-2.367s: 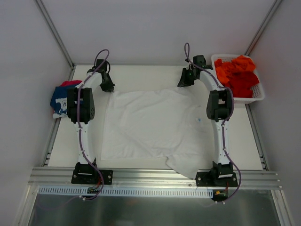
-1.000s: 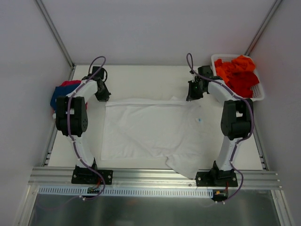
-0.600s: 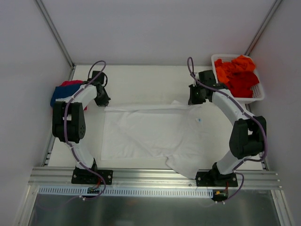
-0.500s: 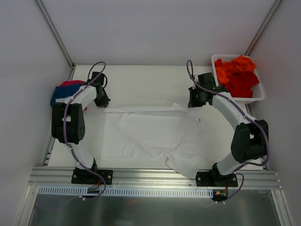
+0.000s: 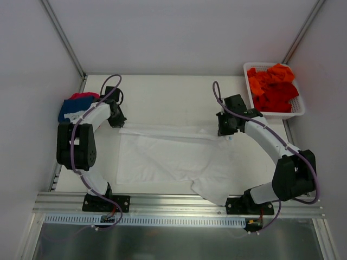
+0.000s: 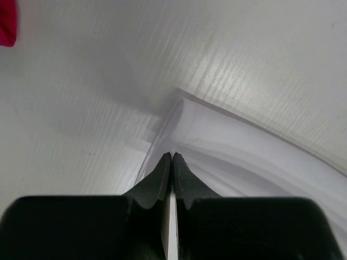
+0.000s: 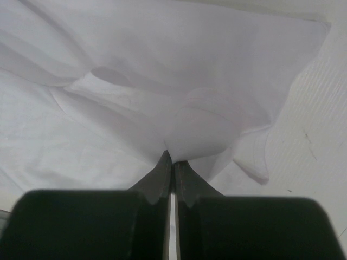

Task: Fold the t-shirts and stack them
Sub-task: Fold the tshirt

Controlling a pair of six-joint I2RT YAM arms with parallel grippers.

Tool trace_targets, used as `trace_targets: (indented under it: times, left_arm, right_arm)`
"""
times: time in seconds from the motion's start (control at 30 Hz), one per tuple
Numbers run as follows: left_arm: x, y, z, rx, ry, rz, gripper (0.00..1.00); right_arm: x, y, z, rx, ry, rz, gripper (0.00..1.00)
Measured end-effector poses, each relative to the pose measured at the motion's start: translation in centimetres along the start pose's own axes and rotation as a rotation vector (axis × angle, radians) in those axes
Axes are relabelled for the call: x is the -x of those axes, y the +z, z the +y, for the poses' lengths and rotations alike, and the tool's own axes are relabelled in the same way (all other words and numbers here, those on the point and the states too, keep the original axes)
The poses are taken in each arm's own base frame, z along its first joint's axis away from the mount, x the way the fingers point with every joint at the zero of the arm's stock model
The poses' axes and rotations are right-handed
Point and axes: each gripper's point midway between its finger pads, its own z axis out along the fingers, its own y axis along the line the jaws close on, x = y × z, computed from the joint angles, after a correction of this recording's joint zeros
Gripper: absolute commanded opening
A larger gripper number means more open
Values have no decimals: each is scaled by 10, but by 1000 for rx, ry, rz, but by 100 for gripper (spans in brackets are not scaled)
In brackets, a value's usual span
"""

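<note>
1. The white table (image 5: 173,95) carries all items; bare surface lies beyond both grippers.
2. The plain white cloth t-shirt (image 5: 168,157) lies spread between the two arms. Its far edge is raised and doubled back toward the near side, forming a fold line that runs from one gripper to the other. The rest of the shirt lies flat on the near side of both grippers, with one corner hanging over the table's near edge.
3. The white plastic lattice basket (image 5: 295,112) stands beyond and to the right of the right gripper, close to it.
4. The crumpled orange and red t-shirts (image 5: 274,86) fill that basket.
5. The navy t-shirt (image 5: 66,110) and the pink-red t-shirt (image 5: 81,96) lie piled to the left of the left gripper, near it.
6. The left gripper (image 6: 172,157) has its jaws pressed together, pinching the white shirt's far left corner.
7. The right gripper (image 7: 172,161) has its jaws likewise closed, clamping bunched white cloth at the far right edge.
</note>
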Motion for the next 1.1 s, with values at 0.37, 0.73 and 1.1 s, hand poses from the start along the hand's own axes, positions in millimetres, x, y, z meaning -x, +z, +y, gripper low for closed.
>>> trace_targets:
  times: [0.37, 0.73, 1.1]
  left_arm:
    - [-8, -12, 5, 37, 32, -44, 99]
    - [18, -130, -37, -151, 63, -368, 99]
    - [18, -62, -62, -64, 119, -231, 99]
  right_arm:
    - [-34, -2, -6, -70, 31, 76, 50]
    - [-11, -55, -1, -46, 51, -125, 99]
    - [1, 3, 4, -30, 49, -62, 99]
